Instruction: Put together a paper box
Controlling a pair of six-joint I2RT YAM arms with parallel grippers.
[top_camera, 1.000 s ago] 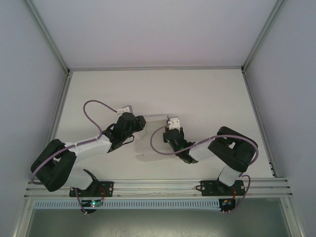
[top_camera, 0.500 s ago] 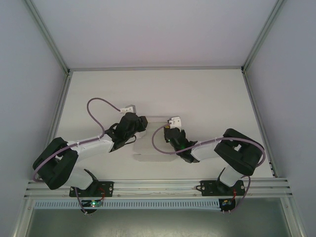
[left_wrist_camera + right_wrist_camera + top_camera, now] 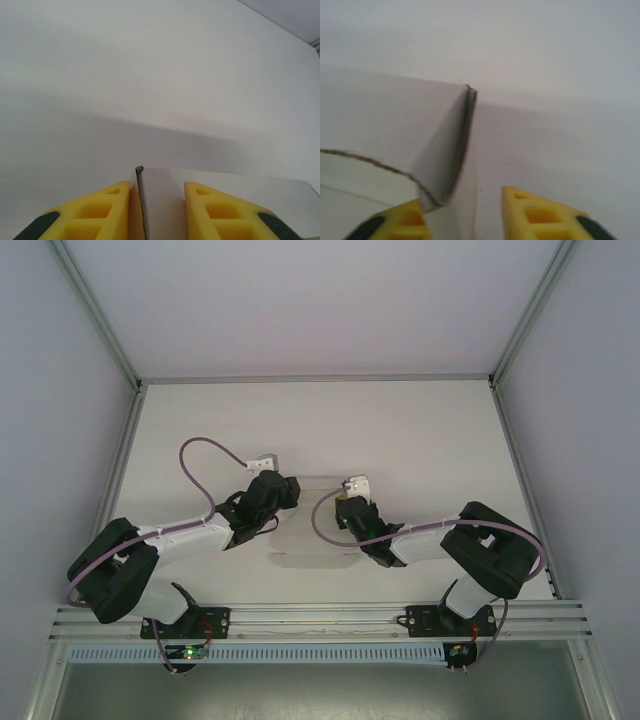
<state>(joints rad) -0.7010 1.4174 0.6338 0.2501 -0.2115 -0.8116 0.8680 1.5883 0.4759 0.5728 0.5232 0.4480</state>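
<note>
Paper box (image 3: 305,540), walls upright, spans left end effector (image 3: 156,192) to right end effector (image 3: 460,200).

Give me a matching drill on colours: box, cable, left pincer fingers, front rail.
Things:
1. box
2. cable
3. left pincer fingers
4. rail

Colours:
A. yellow
B. silver
C. white
D. purple

Pairs: 1-C, 2-D, 3-A, 4-B
</note>
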